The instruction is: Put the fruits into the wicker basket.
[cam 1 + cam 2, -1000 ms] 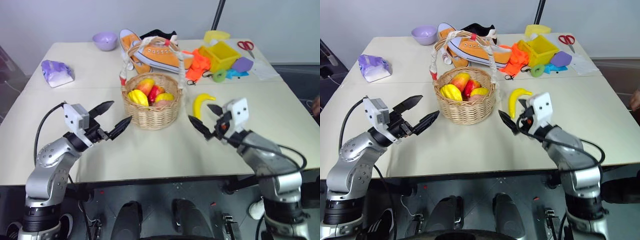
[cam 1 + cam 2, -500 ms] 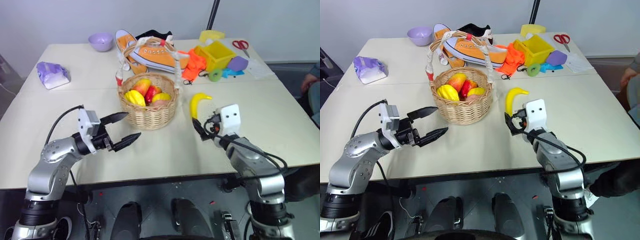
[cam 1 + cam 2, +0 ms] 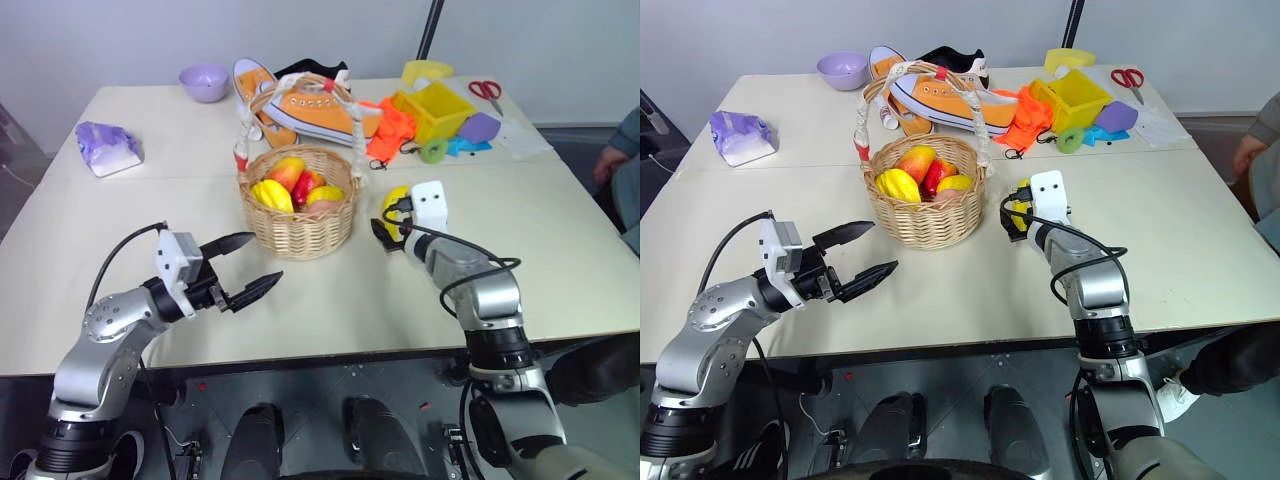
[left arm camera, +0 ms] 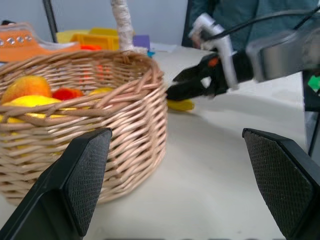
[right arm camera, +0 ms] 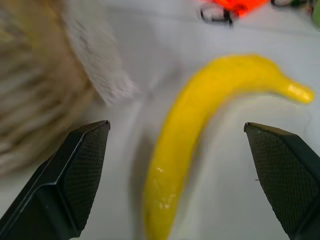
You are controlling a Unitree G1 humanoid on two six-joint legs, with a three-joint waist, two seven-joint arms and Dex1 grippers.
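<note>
Nearest me, the left gripper point(image 3: 247, 267) hovers over the smooth pale table point(image 3: 120, 220), its two pointed black fingers spread wide with nothing between them. Across from it the right gripper point(image 5: 177, 150) also stands wide, textured black pads to either side of the banana point(image 5: 200, 125), a glossy, curved yellow plastic piece lying flat on the table between them and apart from both. A second ago this gripper sat further back toward the table's near edge; it has since pushed forward up to the banana, while the left one has shifted a little down and to the right. Just beside the banana stands the wicker basket point(image 3: 300, 215), round, coarse tan weave, with a tall cord-wrapped handle, holding the fruits point(image 3: 290, 185) in yellow, red and orange. Behind lie an orange canvas shoe point(image 3: 320, 110), a yellow plastic bin point(image 3: 440, 108) and a lilac bowl point(image 3: 205, 82).
</note>
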